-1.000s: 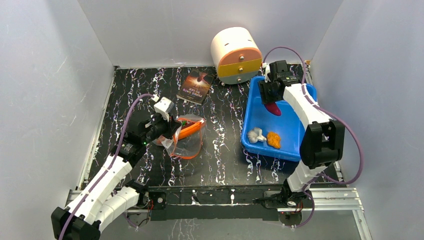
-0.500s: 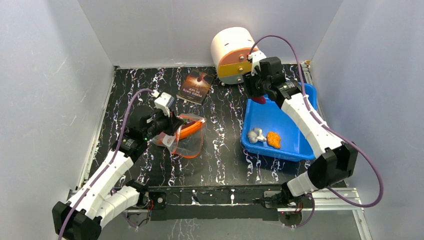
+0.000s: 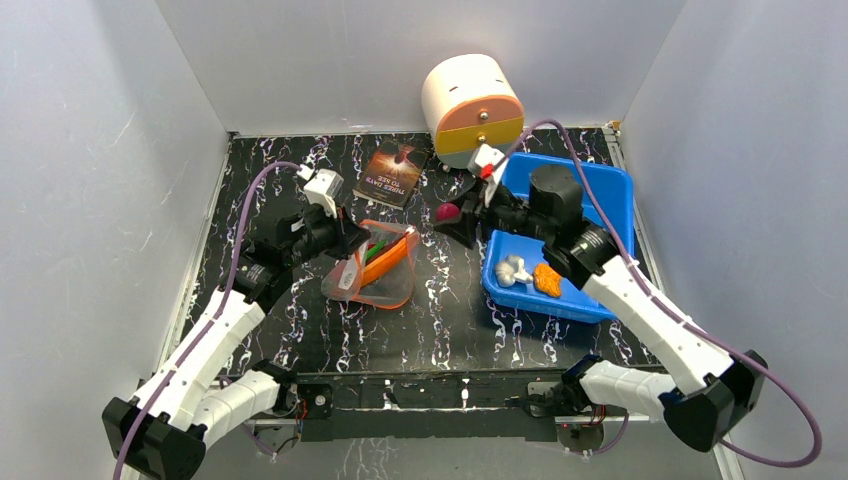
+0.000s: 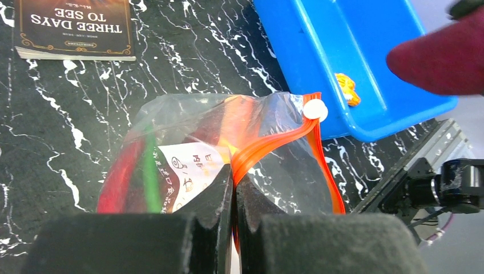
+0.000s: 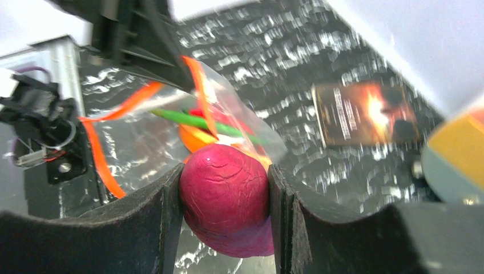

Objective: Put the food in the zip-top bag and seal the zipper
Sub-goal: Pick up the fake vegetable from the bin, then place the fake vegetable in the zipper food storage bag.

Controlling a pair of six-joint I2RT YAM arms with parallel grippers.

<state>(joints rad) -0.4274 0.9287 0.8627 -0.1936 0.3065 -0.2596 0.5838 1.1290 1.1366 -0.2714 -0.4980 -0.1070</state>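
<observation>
Zip-top bag (image 3: 375, 268) hangs over the marbled table (image 3: 270, 170), its zipper (image 4: 274, 142) pinched in the left gripper (image 4: 234, 191). Right gripper (image 5: 225, 185) clamps the magenta piece (image 5: 225, 211) just beside the bag mouth. Bag contents are blurred; still, the green stick (image 5: 194, 121) and red and orange pieces are readable.

From above you get even, diffuse light — the white walls (image 3: 120, 120) are bright, the dark surface (image 3: 450, 310) shows no hot glare, and what shadows there are stay soft. That view is sharp from edge to edge. In the left wrist view the book (image 4: 74, 25) title reads crisply and the zip-top bag (image 4: 268, 165) carries a pale sheen across its film, while the left pincer (image 4: 234, 180) along the bottom and the magenta piece (image 4: 439, 60) at upper right are out of focus. The right wrist view is smeared — the background veins streak, and the upper right washes out white.
</observation>
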